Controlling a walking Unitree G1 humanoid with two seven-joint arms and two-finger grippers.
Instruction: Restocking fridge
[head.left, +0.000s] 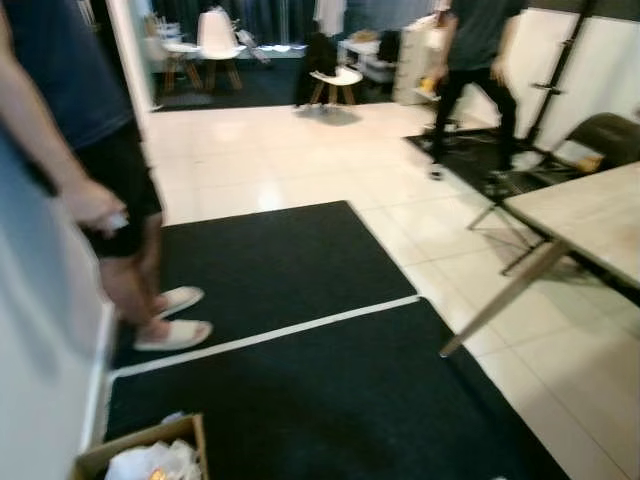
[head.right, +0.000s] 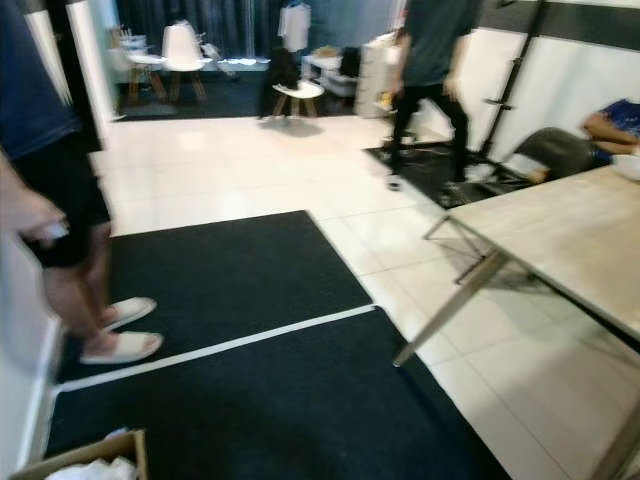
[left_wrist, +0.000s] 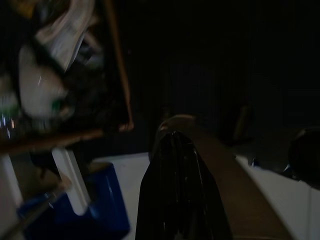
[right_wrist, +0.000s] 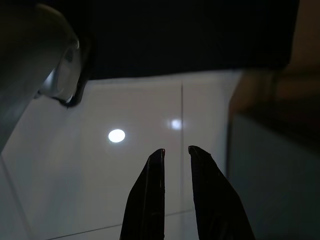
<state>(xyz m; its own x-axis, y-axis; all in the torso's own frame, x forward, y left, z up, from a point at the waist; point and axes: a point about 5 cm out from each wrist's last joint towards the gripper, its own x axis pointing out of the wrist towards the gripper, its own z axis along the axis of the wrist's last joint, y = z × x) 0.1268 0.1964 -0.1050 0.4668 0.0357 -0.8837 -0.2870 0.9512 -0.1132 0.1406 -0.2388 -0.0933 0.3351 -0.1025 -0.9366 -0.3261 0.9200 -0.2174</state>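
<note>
Landmark: I take the black mat (head.left: 300, 330) with its white stripe (head.left: 270, 335) as reference; head views are blurred.
Box: cardboard box (head.left: 150, 455) at the mat's near left corner, holding white bags (head.left: 150, 462); in the left wrist view I see the box (left_wrist: 117, 75) and pale packaging, dim.
Left gripper: (left_wrist: 177, 175) hangs low near the box over white floor; I cannot tell how its fingers stand, too dark.
Right gripper: (right_wrist: 175, 155) hangs over white tile (right_wrist: 125, 150); fingers slightly parted, nothing between them.
Person: stands on the mat's left edge in white slippers (head.left: 175, 320), hand (head.left: 95, 205) hanging.
Second person: (head.left: 470, 70) far beyond the mat, standing with legs apart.
Table: wooden table (head.left: 590, 220) right of the mat.
Chairs: white chairs (head.left: 215, 40) far behind the mat.
</note>
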